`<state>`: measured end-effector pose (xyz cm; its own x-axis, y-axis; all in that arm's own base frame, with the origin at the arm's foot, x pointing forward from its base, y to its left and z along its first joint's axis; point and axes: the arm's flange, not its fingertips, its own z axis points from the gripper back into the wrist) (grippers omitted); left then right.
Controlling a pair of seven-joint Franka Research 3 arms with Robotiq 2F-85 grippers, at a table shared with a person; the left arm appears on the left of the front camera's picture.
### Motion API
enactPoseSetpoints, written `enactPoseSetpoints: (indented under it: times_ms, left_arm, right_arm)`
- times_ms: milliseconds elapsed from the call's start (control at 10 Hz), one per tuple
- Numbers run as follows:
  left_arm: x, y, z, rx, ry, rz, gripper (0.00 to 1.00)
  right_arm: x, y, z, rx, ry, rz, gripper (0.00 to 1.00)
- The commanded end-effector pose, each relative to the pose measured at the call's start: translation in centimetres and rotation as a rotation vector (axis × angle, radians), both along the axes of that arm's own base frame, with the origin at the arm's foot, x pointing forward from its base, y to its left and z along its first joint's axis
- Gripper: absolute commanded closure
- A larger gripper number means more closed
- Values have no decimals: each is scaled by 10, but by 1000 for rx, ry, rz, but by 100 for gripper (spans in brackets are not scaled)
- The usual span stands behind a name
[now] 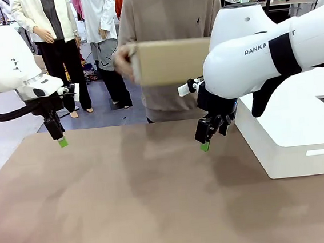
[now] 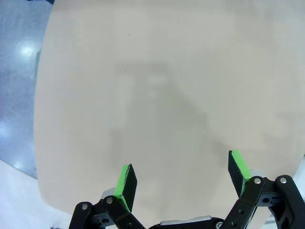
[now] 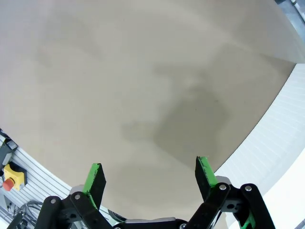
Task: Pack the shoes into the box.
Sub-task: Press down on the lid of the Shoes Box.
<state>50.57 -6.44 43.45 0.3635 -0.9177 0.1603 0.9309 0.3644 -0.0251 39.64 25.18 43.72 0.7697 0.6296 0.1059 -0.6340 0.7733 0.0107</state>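
The tan-brown cardboard shoebox (image 1: pixel 170 61) is off the table, held up in the air at chest height by the person in a beige sweater (image 1: pixel 169 17) who stands at the far edge of the matte brown table (image 1: pixel 130 205); the person's hand (image 1: pixel 123 62), blurred, grips the box's left end, and the box's right end passes behind the white right arm. Below and to the right of the box, the right gripper (image 1: pixel 209 134) hangs well above the table with its green-padded fingers spread wide and nothing between them, as the right wrist view confirms, where its two green pads (image 3: pixel 94 174) stand well apart over bare table surface. Well to the left of the box and lower, the left gripper (image 1: pixel 58 134) hovers near the table's far left edge, its fingers likewise released and empty, the pads (image 2: pixel 125 180) apart in the left wrist view. To the right of the box, a large white rounded-corner box (image 1: pixel 298 137) sits on the table, just beside the right gripper.
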Motion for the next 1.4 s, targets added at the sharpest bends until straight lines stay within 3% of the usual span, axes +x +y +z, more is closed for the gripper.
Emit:
enactPoseSetpoints:
  times_ms: [0,500,1300]
  left_arm:
    - [-2,3,2,1,0,-4,0]
    - [-2,3,2,1,0,-4,0]
    - [-2,3,2,1,0,-4,0]
  right_arm:
    - [0,0,4,-11,-1,5,0]
    - [-2,-18,-3,-22,-51,18,0]
    - [-1,-23,-4,-27,-16,-4,0]
